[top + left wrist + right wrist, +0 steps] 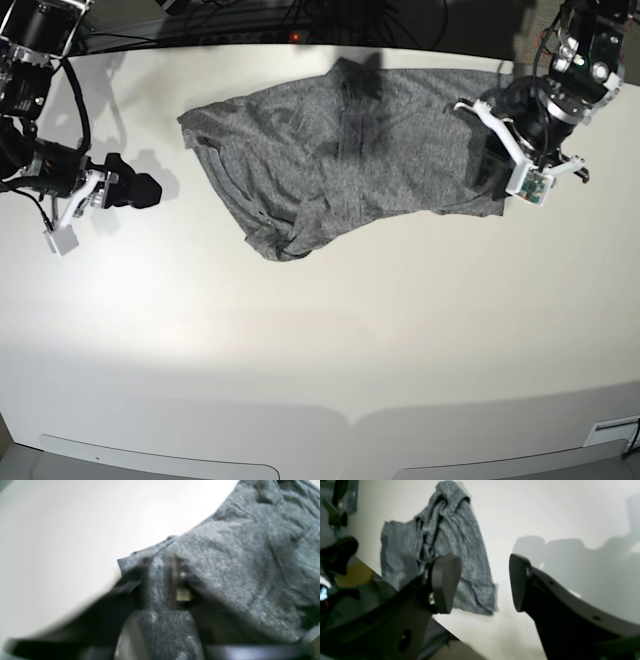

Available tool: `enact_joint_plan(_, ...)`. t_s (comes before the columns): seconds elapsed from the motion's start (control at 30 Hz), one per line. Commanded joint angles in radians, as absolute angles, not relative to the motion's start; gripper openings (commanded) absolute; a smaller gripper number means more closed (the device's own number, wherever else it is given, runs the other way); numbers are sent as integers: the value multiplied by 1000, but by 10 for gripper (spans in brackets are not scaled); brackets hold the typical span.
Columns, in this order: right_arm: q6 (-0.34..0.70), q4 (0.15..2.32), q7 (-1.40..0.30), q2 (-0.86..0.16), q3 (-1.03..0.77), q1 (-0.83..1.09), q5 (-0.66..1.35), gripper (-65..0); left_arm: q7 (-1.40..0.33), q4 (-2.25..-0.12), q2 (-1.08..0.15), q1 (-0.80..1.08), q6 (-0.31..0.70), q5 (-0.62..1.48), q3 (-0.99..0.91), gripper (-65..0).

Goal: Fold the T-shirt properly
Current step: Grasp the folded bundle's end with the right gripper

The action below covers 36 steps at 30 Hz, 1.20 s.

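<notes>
Left wrist: T-shirt fills right and lower part of frame, cloth below left gripper; too blurred to tell jaws apart or clamped.
Right wrist: right gripper jaws wide apart, empty; shirt well ahead on white table (bunched, tilted).
Base: shirt's long axis left-right across far table; left gripper at one end edge, nearer; right gripper beside other end, apart.

In the left wrist view the left end effector is blurred against the T-shirt, its grip unreadable.
</notes>
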<state>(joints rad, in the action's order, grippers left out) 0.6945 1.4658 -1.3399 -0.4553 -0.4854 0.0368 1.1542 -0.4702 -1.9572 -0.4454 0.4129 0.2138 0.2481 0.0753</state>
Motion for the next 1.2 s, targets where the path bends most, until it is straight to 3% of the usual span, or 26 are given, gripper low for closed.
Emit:
enact_joint_plan(0.0,698,1481,-1330,-478,-464,25,1178,-303,-440,-1958,-451,413,216,252,66,-372)
enact_joint_plan(0.3,698,1481,-1238,-462,-219,13,1066,-303,-439,-1807,-432,413,216,250,66,-354)
enact_joint_plan(0.63,698,1481,-1218,-424,-196,-22,1032,-314,-417,-1755,-432,403,216,251,66,-354)
enact_joint_plan(0.67,698,1481,-1219,-424,-196,-27,1032,-359,-417,-1755,-432,399,216,251,66,-354)
enact_joint_plan(0.77,698,1481,-1219,-426,-198,-36,1033,-636,-416,-1755,-432,392,216,251,66,-354)
enact_joint_plan(0.9,698,1481,-1213,-426,-198,-54,1032,-650,-417,-1755,-432,390,216,251,66,-354)
enact_joint_plan(0.93,698,1481,-1213,-427,-198,-56,1028,-599,-417,-1755,-432,390,216,251,66,-354)
enact_joint_plan(1.03,698,1481,-1213,-426,-198,-54,1002,-329,-417,-1755,-432,390,216,251,66,-354)
enact_joint_plan(1.1,698,1481,-1212,-427,-198,-55,970,-185,-418,-1755,-432,390,216,251,66,-354)
enact_joint_plan(1.17,698,1481,-1213,-427,-197,-55,936,-174,-417,-1755,-432,390,216,251,66,-354)
